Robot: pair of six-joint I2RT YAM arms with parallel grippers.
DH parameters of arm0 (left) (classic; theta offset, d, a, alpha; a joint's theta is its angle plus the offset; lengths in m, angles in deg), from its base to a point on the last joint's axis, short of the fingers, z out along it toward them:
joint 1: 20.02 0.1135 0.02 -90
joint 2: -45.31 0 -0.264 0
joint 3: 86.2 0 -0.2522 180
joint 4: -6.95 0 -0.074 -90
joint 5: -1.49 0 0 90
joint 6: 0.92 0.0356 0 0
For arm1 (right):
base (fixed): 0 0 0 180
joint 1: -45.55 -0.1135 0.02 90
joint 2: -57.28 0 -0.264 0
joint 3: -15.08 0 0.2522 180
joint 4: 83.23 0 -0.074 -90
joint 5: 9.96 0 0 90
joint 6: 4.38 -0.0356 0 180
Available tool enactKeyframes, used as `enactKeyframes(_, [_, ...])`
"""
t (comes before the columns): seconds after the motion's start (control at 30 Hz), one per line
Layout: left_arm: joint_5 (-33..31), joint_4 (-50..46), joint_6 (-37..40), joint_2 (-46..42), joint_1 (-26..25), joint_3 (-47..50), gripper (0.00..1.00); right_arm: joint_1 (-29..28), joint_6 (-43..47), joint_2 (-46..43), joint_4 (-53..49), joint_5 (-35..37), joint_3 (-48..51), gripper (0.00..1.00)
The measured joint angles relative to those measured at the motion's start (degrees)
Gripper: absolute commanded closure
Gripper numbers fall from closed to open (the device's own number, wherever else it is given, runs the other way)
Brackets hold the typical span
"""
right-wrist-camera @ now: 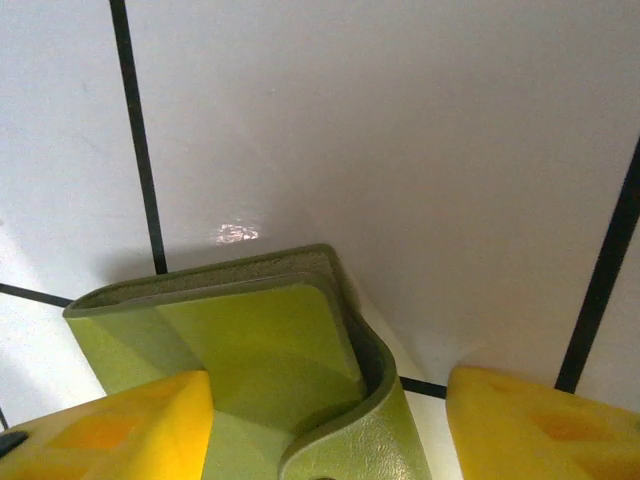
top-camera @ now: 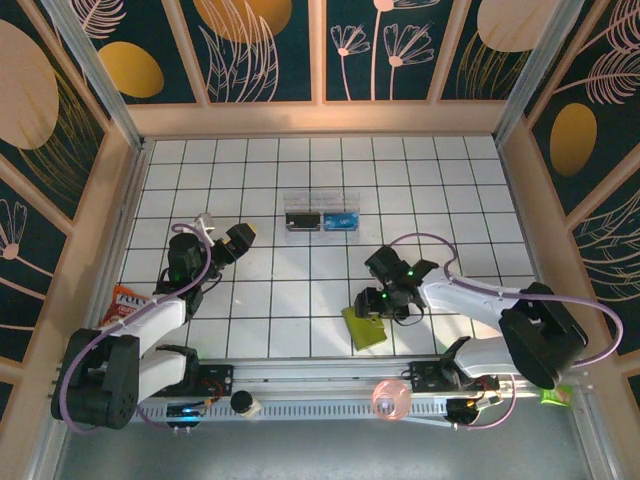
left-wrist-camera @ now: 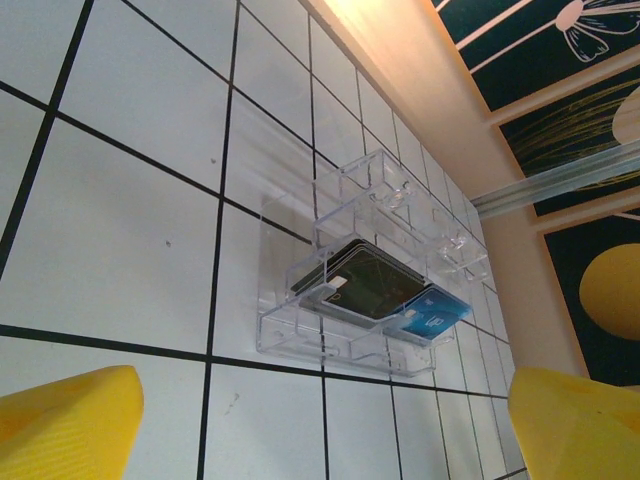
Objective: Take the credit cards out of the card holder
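The olive-green card holder (top-camera: pixel 365 328) lies on the white tiled table near the front edge, right of centre. My right gripper (top-camera: pixel 386 299) hangs low over its far end and is open. In the right wrist view the card holder (right-wrist-camera: pixel 250 340) lies partly unfolded, its top flap curling up between the two yellow fingers of my right gripper (right-wrist-camera: pixel 330 430). The left fingertip (right-wrist-camera: pixel 110 430) sits over the holder's lower leaf, while the right one stands off the holder. Any cards inside are hidden by the leaves. My left gripper (top-camera: pixel 240 236) hovers open at mid-left, with only bare table between its fingers (left-wrist-camera: pixel 320 430).
A clear plastic box (top-camera: pixel 322 217) with dark and blue cards stands at the table's centre back, also ahead of the left wrist (left-wrist-camera: pixel 370 290). An orange packet (top-camera: pixel 125 300) lies at the left edge. A pink round object (top-camera: pixel 390 398) and a small cylinder (top-camera: pixel 243 403) sit on the front rail.
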Motion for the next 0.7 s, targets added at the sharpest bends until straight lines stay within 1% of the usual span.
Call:
enactKeyframes(0.07, [0.02,0.00,0.00,0.02,0.00,-0.02,0.06,-0.13,0.96,0.94,-0.13,0.02,-0.57,0.49])
enactKeyframes(0.33, [0.85,0.00,0.00,0.02,0.00,-0.04,0.07,-1.03,2.97,2.19,-0.98,0.31,-2.16,0.81])
enactKeyframes(0.57, [1.92,0.09,-0.24,0.09,-0.17,-0.24,0.07,-1.36,3.04,1.40,-1.44,1.44,-2.38,0.93])
enactKeyframes(0.7, [1.88,1.31,-0.85,0.33,-1.86,-0.61,0.06,-2.10,4.20,1.60,2.82,2.34,-4.13,0.98])
